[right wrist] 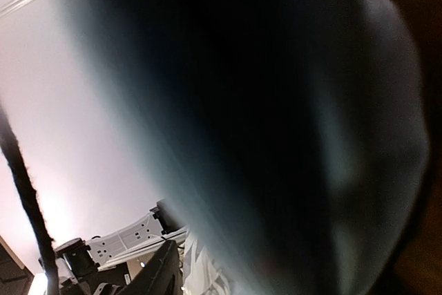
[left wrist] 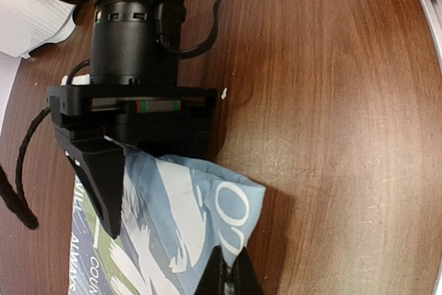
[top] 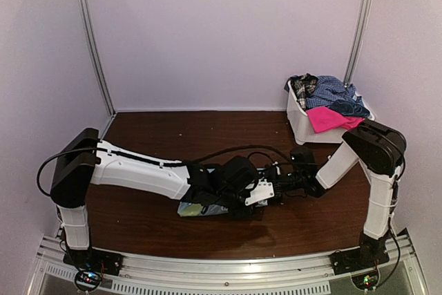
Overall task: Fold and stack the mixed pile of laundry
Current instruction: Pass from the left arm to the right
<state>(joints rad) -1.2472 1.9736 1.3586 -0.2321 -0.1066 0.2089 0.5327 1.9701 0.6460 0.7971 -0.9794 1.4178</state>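
Both arms meet low over the centre of the table [top: 159,136], above a light blue T-shirt [left wrist: 179,219] printed in white and green, as I work through folding the laundry. In the left wrist view my left tool [left wrist: 228,272] sits at the bottom edge of the frame. Its two tips are pressed together and, as far as I can judge, are pinching the shirt's near edge.

The right tool [top: 289,183] fills the upper left of that same view, facing the left one. One finger [left wrist: 97,177] stands at the far end of its rail, so I read the jaws as spread. The cloth rises between them and hides the other finger. The right wrist view is blocked by blurred cloth close against the lens and confirms nothing.

My reading of the arrangement is that one tool holds an edge so the other can take a second grip for a fold. In the overhead view the shirt lies largely flat on the wood, below and left of where the two tools meet, mostly under the left arm.

The rest of the pile [top: 324,98], blue check, plaid, dark navy and a hot pink piece [top: 330,119], sits in a white basket [top: 298,121] at the upper right, well apart from both tools. No folded stack is visible, so the job looks to be in its early part.
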